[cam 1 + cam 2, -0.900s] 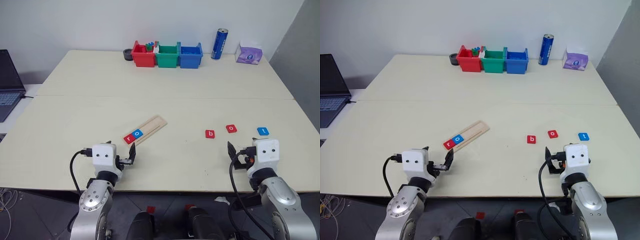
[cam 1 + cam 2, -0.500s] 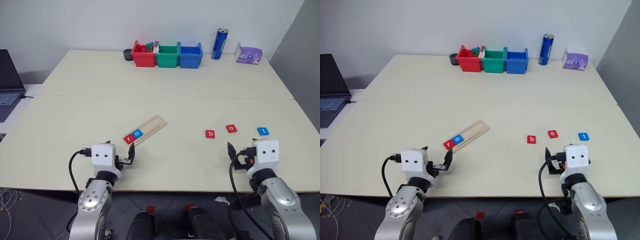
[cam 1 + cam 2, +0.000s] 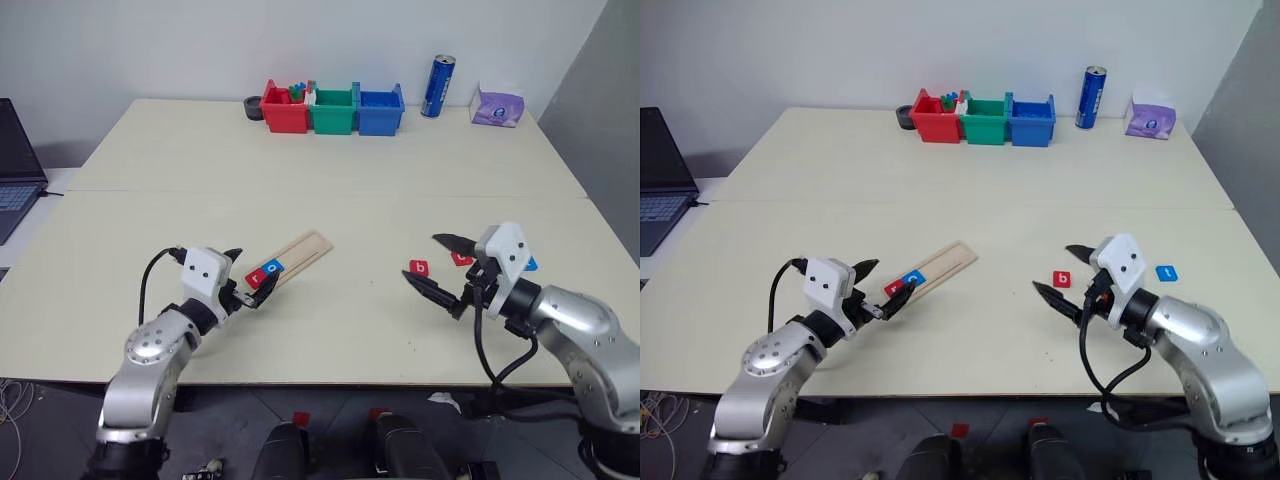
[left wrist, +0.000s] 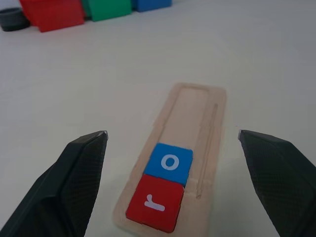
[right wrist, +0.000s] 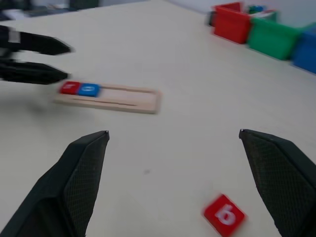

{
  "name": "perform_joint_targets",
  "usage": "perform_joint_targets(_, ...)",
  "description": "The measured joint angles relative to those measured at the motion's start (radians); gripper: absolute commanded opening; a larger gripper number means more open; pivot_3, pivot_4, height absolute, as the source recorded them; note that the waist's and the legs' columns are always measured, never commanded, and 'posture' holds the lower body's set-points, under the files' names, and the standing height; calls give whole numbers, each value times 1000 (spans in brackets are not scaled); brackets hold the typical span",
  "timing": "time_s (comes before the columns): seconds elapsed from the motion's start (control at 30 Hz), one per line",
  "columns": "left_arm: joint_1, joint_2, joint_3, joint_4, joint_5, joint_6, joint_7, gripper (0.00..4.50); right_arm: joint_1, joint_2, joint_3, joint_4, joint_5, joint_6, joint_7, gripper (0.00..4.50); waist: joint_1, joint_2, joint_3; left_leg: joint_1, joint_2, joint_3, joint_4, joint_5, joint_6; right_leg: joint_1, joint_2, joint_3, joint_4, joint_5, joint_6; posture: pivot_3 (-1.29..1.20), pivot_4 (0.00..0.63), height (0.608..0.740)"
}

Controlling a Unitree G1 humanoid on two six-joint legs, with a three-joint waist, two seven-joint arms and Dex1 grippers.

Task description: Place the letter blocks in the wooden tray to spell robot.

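Two letter blocks (image 4: 161,189) in wooden tray (image 4: 193,120); three others (image 3: 1062,279) right.

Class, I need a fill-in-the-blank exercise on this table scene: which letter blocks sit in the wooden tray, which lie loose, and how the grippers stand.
1. The wooden tray holds two letter blocks, a red r and a blue ____.
2. The loose block nearest the right gripper is red and shows the letter ____.
3. The left gripper points at the tray with its fingers ____.
4. Between the red bin and the blue bin stands a ____ bin.

Missing words: o; b; open; green
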Motion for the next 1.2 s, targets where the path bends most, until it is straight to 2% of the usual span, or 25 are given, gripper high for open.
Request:
perform_joint_targets(0.17,-71,50,-40,129,-8,-48,-147,4486,-65,-31,40,35,65,29,80,4500,1,0,0,0,0,0,0,0,0,0,0,0,0,0,0,0,150,740)
perform_joint_targets(0.3,-108,64,-54,198,-4,-80,-206,4486,-80,-35,49,53,71,36,87,4500,2,0,0,-1,0,0,0,0,0,0,-1,0,0,0,0,0,150,740)
perform_joint_targets(0.57,-158,75,-57,317,13,-135,-252,4486,-98,-35,61,60,73,36,80,4500,2,0,0,-1,0,0,1,0,0,0,-1,0,0,0,0,0,150,740)
perform_joint_targets(1.2,-199,75,-62,457,25,-150,-322,4486,-103,-24,61,58,103,46,20,4500,2,0,0,-1,1,0,1,0,0,-1,-1,0,1,0,0,0,150,740)
